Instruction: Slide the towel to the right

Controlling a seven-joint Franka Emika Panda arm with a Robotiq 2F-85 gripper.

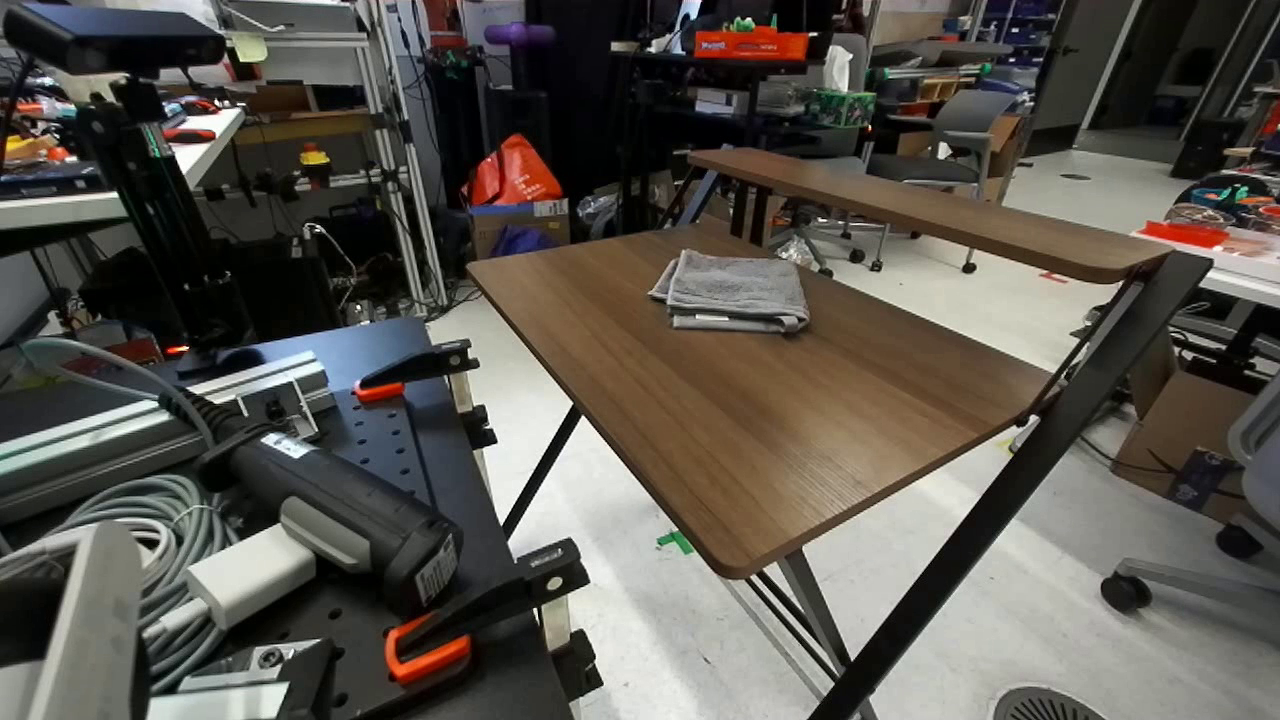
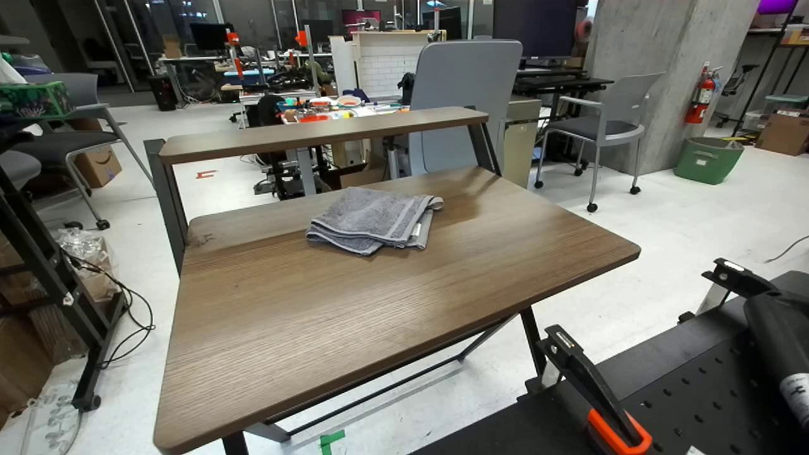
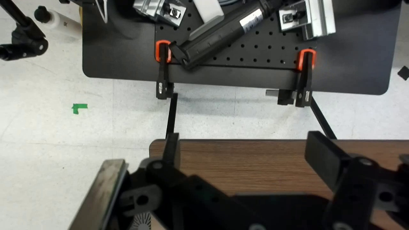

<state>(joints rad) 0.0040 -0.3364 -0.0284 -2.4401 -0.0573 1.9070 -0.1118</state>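
The towel (image 1: 735, 288) is a grey folded cloth lying flat on the brown wooden table (image 1: 640, 400). It also shows in an exterior view (image 2: 376, 218), near the raised shelf side, with a loose corner fold and a small white label. The towel is out of view in the wrist view. My gripper (image 3: 243, 150) shows only in the wrist view. Its two black fingers are wide apart with nothing between them. It is above the table's edge (image 3: 249, 166), apart from the towel. The arm is not seen in either exterior view.
A raised wooden shelf (image 1: 930, 215) runs along the table's long side on slanted black legs (image 1: 1010, 500). A gap of floor separates the table from a black bench (image 3: 121, 64). The bench carries orange-tipped clamps (image 3: 163, 64), a black cylindrical device (image 3: 220, 35) and coiled cables (image 1: 170, 530).
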